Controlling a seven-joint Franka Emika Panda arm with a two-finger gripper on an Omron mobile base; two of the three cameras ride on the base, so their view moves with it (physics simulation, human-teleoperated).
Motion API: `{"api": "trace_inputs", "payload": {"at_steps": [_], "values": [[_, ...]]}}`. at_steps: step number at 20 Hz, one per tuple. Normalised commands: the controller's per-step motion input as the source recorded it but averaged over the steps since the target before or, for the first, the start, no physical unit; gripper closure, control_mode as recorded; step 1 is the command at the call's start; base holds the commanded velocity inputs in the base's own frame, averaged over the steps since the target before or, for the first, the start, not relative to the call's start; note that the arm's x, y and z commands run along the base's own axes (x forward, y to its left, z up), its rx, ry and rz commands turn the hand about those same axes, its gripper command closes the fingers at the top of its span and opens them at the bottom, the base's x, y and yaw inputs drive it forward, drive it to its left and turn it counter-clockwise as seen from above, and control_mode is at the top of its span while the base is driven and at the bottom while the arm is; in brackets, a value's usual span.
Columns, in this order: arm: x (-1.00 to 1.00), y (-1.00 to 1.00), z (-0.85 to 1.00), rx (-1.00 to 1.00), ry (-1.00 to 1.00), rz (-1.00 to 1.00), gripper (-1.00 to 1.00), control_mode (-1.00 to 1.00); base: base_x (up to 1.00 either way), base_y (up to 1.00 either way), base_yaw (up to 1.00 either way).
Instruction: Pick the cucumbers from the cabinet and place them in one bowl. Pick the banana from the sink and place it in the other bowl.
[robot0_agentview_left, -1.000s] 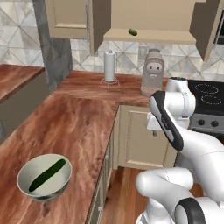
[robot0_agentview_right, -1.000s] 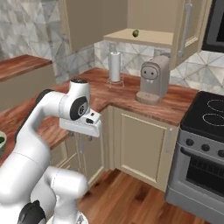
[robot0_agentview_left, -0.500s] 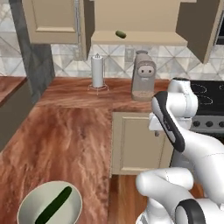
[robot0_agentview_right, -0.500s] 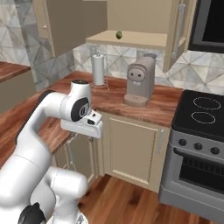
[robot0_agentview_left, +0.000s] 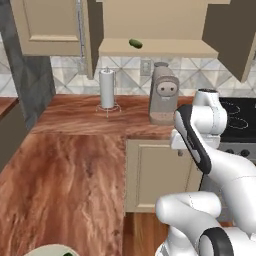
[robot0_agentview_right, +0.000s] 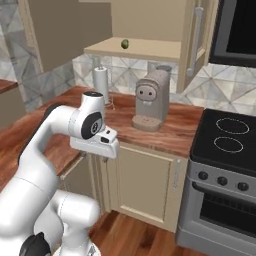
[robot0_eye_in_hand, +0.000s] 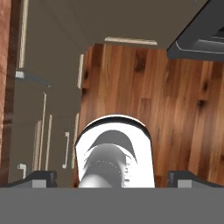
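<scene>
One dark green cucumber (robot0_agentview_left: 135, 43) lies on the open shelf of the tan cabinet (robot0_agentview_left: 160, 48), also seen from the right as the cucumber (robot0_agentview_right: 124, 44) on the cabinet (robot0_agentview_right: 145, 49). At the bottom left edge a sliver of a pale bowl (robot0_agentview_left: 46, 249) shows, with a dark green bit in it. My gripper (robot0_agentview_left: 182, 149) hangs folded in front of the arm at counter height, pointing down and well below the shelf. In the hand view the gripper (robot0_eye_in_hand: 113, 178) is open over the wooden floor with nothing between its fingertips (robot0_eye_in_hand: 40, 176). The banana and the sink are out of view.
A paper towel roll (robot0_agentview_left: 106, 87) and a beige coffee machine (robot0_agentview_left: 163, 94) stand on the wooden counter (robot0_agentview_left: 75, 160) under the cabinet. A black stove (robot0_agentview_right: 232, 142) is at the right. The cabinet door (robot0_agentview_right: 196, 40) with its grey bar handle hangs open beside the shelf.
The whole picture has shifted, so the base has moved: the cabinet, towel roll and coffee machine are nearer and the bowl has slid to the bottom edge. The arm's pose and open gripper are unchanged.
</scene>
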Motion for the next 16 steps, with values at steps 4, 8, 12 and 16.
{"api": "trace_inputs", "payload": {"at_steps": [4, 8, 12, 16], "values": [[0.0, 0.0, 0.0, 0.0, 0.0, 0.0, -1.0, 1.0, 0.91, -0.02, -0.09], [0.0, 0.0, 0.0, 0.0, 0.0, 0.0, -1.0, 1.0, 0.68, 0.08, -0.17], [0.0, 0.0, 0.0, 0.0, 0.0, 0.0, -1.0, 1.0, 0.63, 0.31, -0.16], [0.0, 0.0, 0.0, 0.0, 0.0, 0.0, -1.0, 1.0, 0.5, 0.27, -0.07]]}}
